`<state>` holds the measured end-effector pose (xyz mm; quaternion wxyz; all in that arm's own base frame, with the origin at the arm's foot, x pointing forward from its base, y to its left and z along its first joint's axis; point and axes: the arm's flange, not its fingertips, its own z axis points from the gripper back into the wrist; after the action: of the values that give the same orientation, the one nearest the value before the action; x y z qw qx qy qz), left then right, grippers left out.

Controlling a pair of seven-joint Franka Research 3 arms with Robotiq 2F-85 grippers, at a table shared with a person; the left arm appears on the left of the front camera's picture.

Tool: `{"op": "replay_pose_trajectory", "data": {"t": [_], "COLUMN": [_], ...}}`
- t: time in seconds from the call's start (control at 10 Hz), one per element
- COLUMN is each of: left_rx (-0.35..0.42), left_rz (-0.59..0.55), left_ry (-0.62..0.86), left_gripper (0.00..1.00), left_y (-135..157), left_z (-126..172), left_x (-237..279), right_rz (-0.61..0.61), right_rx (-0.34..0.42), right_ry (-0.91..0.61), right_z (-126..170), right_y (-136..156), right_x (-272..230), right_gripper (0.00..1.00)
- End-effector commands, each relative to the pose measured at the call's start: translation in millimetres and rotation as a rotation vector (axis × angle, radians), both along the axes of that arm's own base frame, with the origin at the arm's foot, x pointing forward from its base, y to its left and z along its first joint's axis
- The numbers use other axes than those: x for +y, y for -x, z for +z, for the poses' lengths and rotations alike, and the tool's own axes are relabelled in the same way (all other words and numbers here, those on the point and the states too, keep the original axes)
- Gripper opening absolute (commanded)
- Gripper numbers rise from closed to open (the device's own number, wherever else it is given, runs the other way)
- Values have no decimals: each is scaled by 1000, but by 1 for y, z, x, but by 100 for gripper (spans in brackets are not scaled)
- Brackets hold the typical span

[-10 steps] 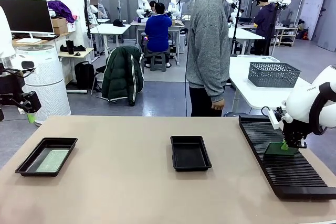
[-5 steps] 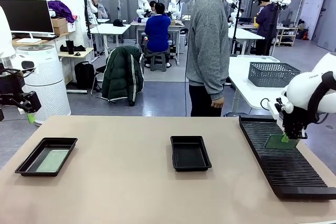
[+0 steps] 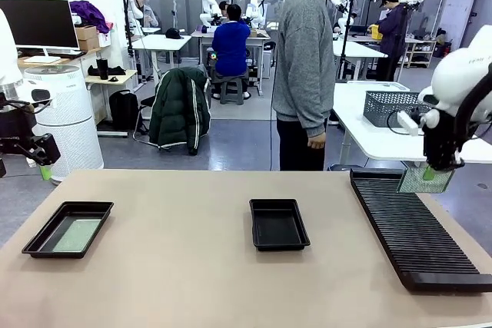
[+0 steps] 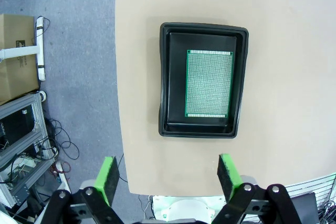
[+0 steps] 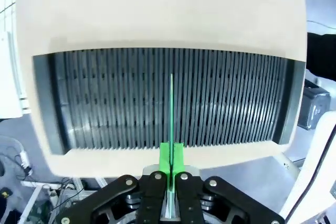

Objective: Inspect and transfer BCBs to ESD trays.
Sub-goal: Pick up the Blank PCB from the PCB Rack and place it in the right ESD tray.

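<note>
The right hand (image 3: pixel 440 167), clamped on a BCB (image 3: pixel 420 181), has lifted it clear of the slotted rack (image 3: pixel 411 232); next, probably the empty ESD tray (image 3: pixel 279 224). The left hand (image 4: pixel 168 174), spread apart, hangs over the filled tray (image 4: pixel 167 77).

A tan table (image 3: pixel 169 289) spans the front view and carries three black items set well apart. One ESD tray (image 3: pixel 48 226) sits near its left corner and a second ESD tray (image 3: pixel 280 245) at the middle, while a long ribbed rack (image 3: pixel 411 240) lies along the right edge.
</note>
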<state>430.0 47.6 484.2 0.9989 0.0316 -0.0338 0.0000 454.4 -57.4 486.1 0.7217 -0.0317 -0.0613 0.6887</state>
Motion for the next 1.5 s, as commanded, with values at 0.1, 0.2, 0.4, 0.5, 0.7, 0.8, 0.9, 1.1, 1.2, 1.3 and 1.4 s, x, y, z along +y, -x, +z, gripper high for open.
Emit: {"op": "replay_pose_trajectory", "data": {"t": [0.1,0.2,0.4,0.5,0.7,0.8,0.9,1.1,1.2,1.3,1.4], "left_rx": [0,0,0,0,0,0,0,0,0,0,0], "left_rz": [3,3,3,3,3,3,3,3,3,3,3], "left_ry": [15,15,15,15,15,15,15,15,15,15,15], "left_gripper": [100,100,100,100,100,100,100,100,100,100,100], "left_y": [0,0,0,0,0,0,0,0,0,0,0], "left_z": [-1,-1,-1,-1,-1,-1,-1,-1,-1,-1,-1], "left_x": [0,0,0,0,0,0,0,0,0,0,0], "right_rz": [-29,-39,-74,-84,-92,-95,-101,-69,-69,-69,-69], "right_rx": [48,44,39,40,45,47,41,23,23,23,23], "right_ry": [10,17,31,29,22,18,24,9,9,9,9], "right_z": [66,92,151,174,207,218,223,221,221,221,221], "right_y": [0,3,8,10,13,12,11,20,20,20,20], "right_x": [-4,-6,-9,-8,-10,-12,-13,-12,-12,-12,-12], "right_gripper": [2,2,2,2,2,2,2,2,2,2,2]}}
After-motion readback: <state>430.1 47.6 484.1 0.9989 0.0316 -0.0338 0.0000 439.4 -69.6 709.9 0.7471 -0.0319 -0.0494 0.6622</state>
